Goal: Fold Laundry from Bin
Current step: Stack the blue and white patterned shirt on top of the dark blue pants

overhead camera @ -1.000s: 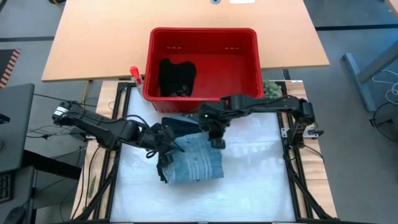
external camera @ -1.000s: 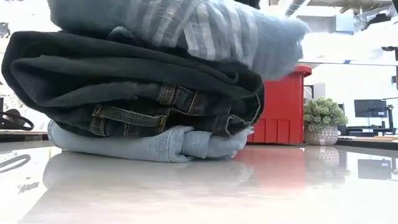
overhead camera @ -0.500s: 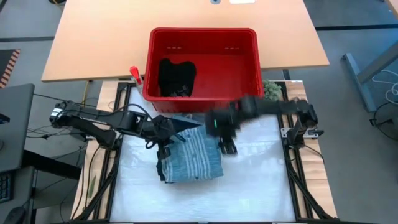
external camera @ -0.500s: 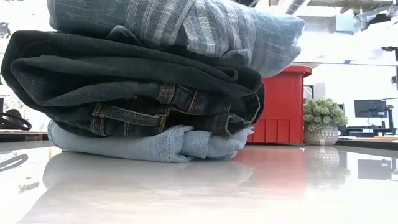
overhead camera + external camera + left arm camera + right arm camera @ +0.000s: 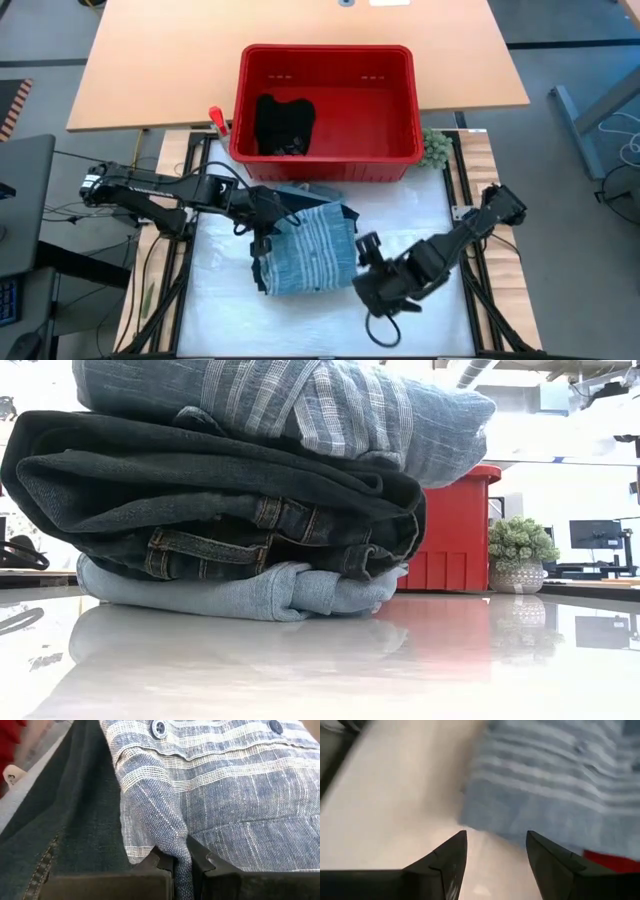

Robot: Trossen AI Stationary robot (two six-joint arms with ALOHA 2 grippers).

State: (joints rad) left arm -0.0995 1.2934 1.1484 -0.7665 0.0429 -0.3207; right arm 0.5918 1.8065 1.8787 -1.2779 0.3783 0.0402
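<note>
The shirt point(image 5: 315, 250) on top of the stack is blue with thin white stripes and dark buttons. Under it lie dark denim jeans point(image 5: 220, 510) with tan stitching, then a light blue garment point(image 5: 250, 592). The bin point(image 5: 395, 110) is red and holds black cloth point(image 5: 283, 122).

Swung off the folded pile: right gripper point(image 5: 368, 247), a second ago over the striped shirt's point(image 5: 315, 250) two-o'clock corner near the bin point(image 5: 325, 168), now down at the pile's four o'clock over bare mat, fingers point(image 5: 445, 862) parted, nothing between. Shirt's lifted far edge dropped flat onto the stack
</note>
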